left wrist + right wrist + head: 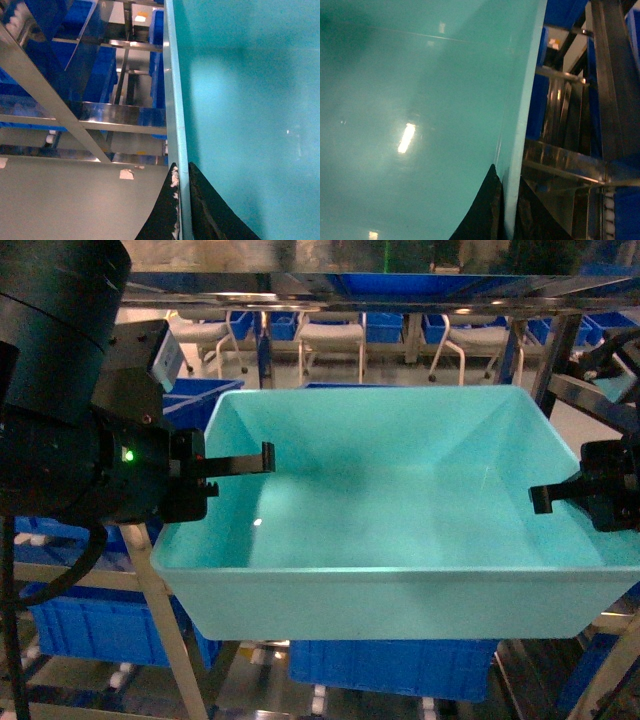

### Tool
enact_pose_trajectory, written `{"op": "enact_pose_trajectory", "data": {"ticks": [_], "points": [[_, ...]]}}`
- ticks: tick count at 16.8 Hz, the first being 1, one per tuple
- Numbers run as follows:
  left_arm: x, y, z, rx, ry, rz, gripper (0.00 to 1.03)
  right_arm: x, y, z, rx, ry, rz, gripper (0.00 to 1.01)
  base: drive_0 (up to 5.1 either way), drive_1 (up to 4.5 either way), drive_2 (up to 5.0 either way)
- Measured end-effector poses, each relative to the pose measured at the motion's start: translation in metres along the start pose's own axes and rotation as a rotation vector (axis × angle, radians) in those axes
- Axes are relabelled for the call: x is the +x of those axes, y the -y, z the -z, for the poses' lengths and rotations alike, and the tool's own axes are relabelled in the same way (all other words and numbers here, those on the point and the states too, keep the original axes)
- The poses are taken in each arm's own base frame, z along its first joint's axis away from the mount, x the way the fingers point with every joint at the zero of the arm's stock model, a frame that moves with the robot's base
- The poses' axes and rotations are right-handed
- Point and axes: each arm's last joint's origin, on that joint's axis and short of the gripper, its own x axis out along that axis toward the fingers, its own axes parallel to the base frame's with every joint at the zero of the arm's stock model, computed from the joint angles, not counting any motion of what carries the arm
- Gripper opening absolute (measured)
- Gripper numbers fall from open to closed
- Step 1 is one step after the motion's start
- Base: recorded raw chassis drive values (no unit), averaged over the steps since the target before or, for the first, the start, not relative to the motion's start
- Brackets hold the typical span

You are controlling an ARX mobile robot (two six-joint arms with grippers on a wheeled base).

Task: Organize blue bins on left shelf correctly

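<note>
Turquoise bin (400, 530) (hollow) between left pincer (235, 465) and right pincer (560, 495)

Place: warehouse or factory storeroom, parts-storage area.
Racking: multi-level shiny stainless-steel rack (160, 610) of beams and slanted posts.
Stock: dark royal-blue ribbed plastic tubs (90, 625) on the rack's lower level; more blue tubs (385, 328) far behind the rack.
Seating: white metal-legged chairs (330, 338) behind the rack.
Floor: plain pale grey (70, 200), below the rack.
</note>
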Motion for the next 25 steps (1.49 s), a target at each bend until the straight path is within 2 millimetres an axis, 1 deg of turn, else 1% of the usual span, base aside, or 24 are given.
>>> {"op": "enact_pose_trajectory", "data": {"ticks": [2,4,6,13,19,23,25], "points": [[0.01,0.0,0.005,0.005,-0.044,0.006,0.02,0.01,0.002,0.006,0.005,-0.055,0.014,0.02,0.0,0.0,0.0],[0.011,0.0,0.008,0.004,-0.104,0.009,0.02,0.015,0.006,0.011,-0.033,-0.1,0.059,0.02,0.0,0.0,0.0],[0.011,0.001,0.009,-0.002,-0.108,0.012,0.02,0.016,0.006,0.011,-0.06,-0.102,0.074,0.02,0.0,0.0,0.0],[0.012,0.002,0.009,-0.002,-0.124,0.007,0.02,0.019,0.007,0.01,-0.073,-0.118,0.07,0.02,0.0,0.0,0.0],[0.029,0.007,0.008,0.001,-0.165,0.016,0.02,0.027,0.013,0.01,-0.067,-0.139,0.106,0.02,0.0,0.0,0.0],[0.046,0.014,0.0,0.011,-0.2,0.0,0.02,0.03,0.017,0.007,-0.072,-0.131,0.126,0.02,0.0,0.0,0.0],[0.047,0.015,0.002,0.015,-0.205,-0.001,0.02,0.03,0.019,0.007,-0.078,-0.133,0.131,0.02,0.0,0.0,0.0]]}}
